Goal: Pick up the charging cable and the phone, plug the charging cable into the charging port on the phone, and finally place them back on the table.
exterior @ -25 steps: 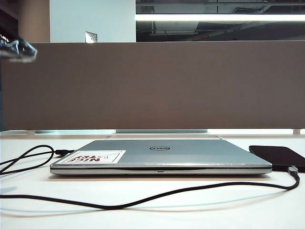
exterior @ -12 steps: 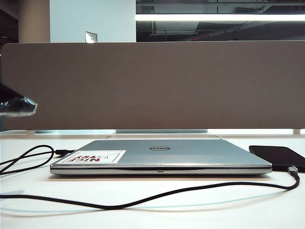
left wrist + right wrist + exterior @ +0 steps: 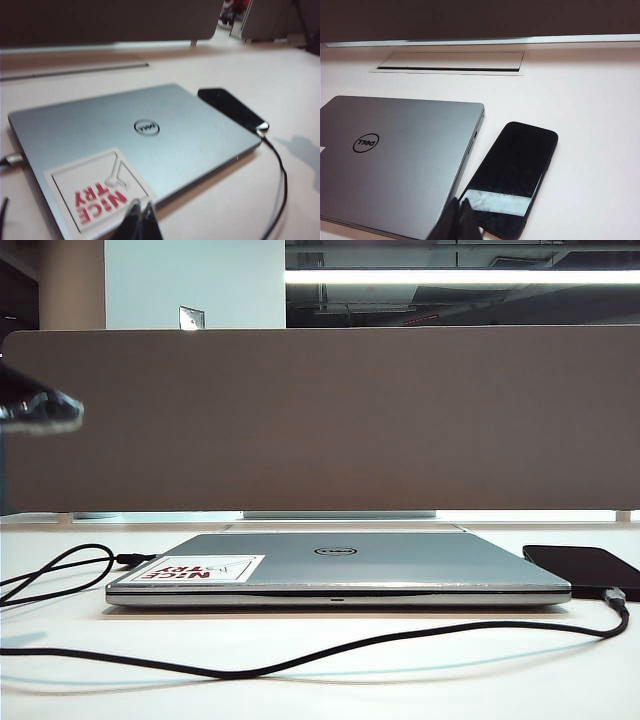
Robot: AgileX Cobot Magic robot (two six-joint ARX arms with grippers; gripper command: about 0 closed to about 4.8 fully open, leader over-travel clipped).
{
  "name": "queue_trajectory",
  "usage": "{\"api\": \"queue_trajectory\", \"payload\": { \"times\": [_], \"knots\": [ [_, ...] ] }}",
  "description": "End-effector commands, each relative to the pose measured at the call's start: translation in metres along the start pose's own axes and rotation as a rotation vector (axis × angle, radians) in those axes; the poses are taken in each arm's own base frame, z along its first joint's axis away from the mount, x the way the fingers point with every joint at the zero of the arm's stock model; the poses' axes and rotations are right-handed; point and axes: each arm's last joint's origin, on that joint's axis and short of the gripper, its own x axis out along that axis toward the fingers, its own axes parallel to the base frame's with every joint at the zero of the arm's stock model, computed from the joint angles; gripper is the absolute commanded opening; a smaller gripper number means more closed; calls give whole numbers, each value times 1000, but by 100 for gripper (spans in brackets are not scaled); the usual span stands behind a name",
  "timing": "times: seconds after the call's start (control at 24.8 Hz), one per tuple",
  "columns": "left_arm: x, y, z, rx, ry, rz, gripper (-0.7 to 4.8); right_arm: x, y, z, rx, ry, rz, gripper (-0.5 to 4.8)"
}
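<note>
Exterior view shows the plug of the charging cable [image 3: 614,595] sitting at the near end of the phone [image 3: 585,566], just to the right of the closed Dell laptop [image 3: 338,568], all of it lying flat on the table [image 3: 420,680]. From there the cord runs along the table in front of the laptop and loops round to its left side. I judge the plugging step is done and both things are set down, so the task looks to be at its close; from this low angle, though, I cannot be sure the plug is fully seated in the charging port rather than just touching the edge.

Neither of my grippers holds anything. My left gripper [image 3: 140,220] hangs in the air above the laptop's corner with the red NICE TRY sticker [image 3: 97,190], its jaws pressed together and empty. In the exterior view only a dark, blurred bit of that arm [image 3: 35,408] shows, high above the table and well to the left of the laptop. My right gripper [image 3: 457,220] hovers short of the gap where the laptop's right edge meets the phone, tilted down toward them, jaws likewise together with nothing between.

If anything is left, I think it is only to check the plug. That would call for my right jaws to part and come down beside the phone, clear of the cord.
</note>
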Motion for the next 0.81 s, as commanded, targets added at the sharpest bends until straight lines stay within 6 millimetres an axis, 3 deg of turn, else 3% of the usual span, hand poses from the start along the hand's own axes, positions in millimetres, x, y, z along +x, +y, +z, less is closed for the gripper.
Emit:
{"api": "queue_trajectory", "payload": {
  "times": [0.04, 0.28, 0.81],
  "knots": [
    [-5, 7, 11, 10, -109, 68, -6, -1, 1, 4, -5, -24, 7, -5],
    [-21, 26, 21, 37, -235, 281, -6, -1, 0, 4, -4, -24, 6, -5],
    [-43, 52, 18, 58, -226, 621, -6, -1, 0, 4, -5, -24, 6, -5]
  ]
}}
